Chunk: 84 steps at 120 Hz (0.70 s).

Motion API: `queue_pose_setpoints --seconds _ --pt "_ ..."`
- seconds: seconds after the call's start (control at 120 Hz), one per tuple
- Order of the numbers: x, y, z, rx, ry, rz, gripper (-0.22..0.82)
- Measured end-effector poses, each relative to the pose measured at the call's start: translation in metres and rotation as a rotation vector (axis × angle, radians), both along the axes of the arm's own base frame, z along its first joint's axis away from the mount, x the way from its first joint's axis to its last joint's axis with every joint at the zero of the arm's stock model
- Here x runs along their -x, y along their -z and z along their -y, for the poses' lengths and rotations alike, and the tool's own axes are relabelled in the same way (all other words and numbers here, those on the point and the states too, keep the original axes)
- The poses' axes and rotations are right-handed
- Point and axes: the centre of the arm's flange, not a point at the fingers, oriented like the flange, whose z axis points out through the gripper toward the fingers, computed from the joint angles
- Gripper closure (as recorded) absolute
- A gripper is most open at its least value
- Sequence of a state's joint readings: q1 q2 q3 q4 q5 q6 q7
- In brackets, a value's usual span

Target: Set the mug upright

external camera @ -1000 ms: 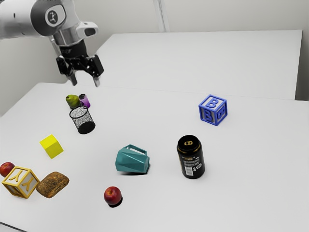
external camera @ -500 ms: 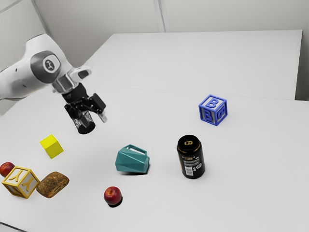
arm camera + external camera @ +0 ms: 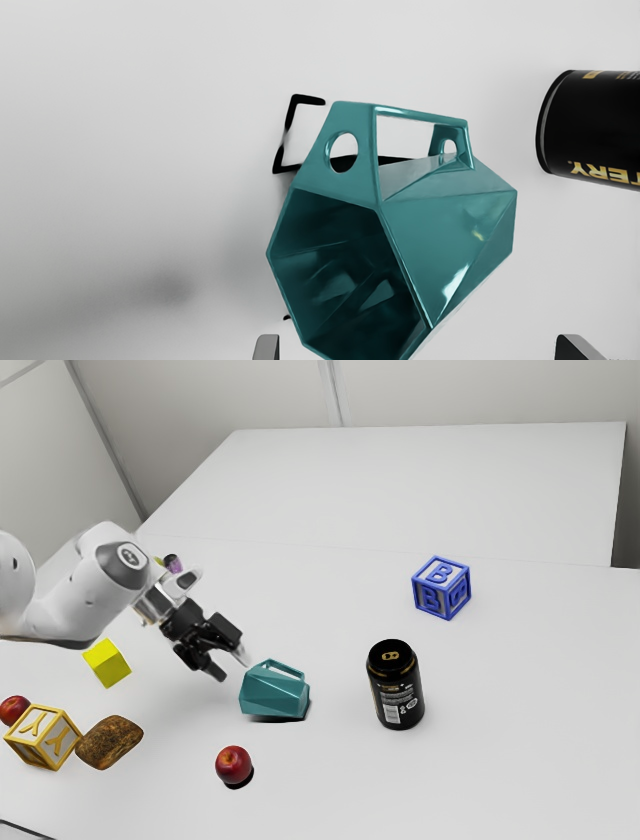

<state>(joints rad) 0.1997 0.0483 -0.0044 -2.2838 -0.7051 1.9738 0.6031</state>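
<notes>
Exterior view, going left to right: well off to the exterior view's left of the mug are a red apple (image 3: 14, 710), a yellow-framed Y letter block (image 3: 43, 737), a yellow cube (image 3: 107, 663) and a brown, rough-skinned lump (image 3: 110, 742). Just beside the mug on that same side is the black two-finger gripper (image 3: 232, 667), its jaws wide apart and holding nothing. Next comes the teal faceted mug (image 3: 275, 692) itself, lying on its side on the table, handle uppermost. Its long axis runs roughly away from the jaws, open mouth facing them, base beyond; righting it should mean raising that mouth end. Past the mug stand a black drinks can (image 3: 397, 688) and, farther off, a blue-framed B letter block (image 3: 441, 588)
</notes>
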Motion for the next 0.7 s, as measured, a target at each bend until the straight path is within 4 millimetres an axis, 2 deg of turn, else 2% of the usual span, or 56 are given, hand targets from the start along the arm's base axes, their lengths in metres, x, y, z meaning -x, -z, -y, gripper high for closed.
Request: queue_pose_setpoints --seconds 0.175,0.267,0.475,0.7 --pt "0.001 0.02 0.009 0.086 0.046 0.031 0.0" --pt "0.002 0.024 0.013 0.122 0.075 0.047 0.04" --pt "0.005 0.03 0.02 0.192 0.117 0.084 0.25" --pt "0.001 0.02 0.028 0.23 0.17 0.142 0.52"
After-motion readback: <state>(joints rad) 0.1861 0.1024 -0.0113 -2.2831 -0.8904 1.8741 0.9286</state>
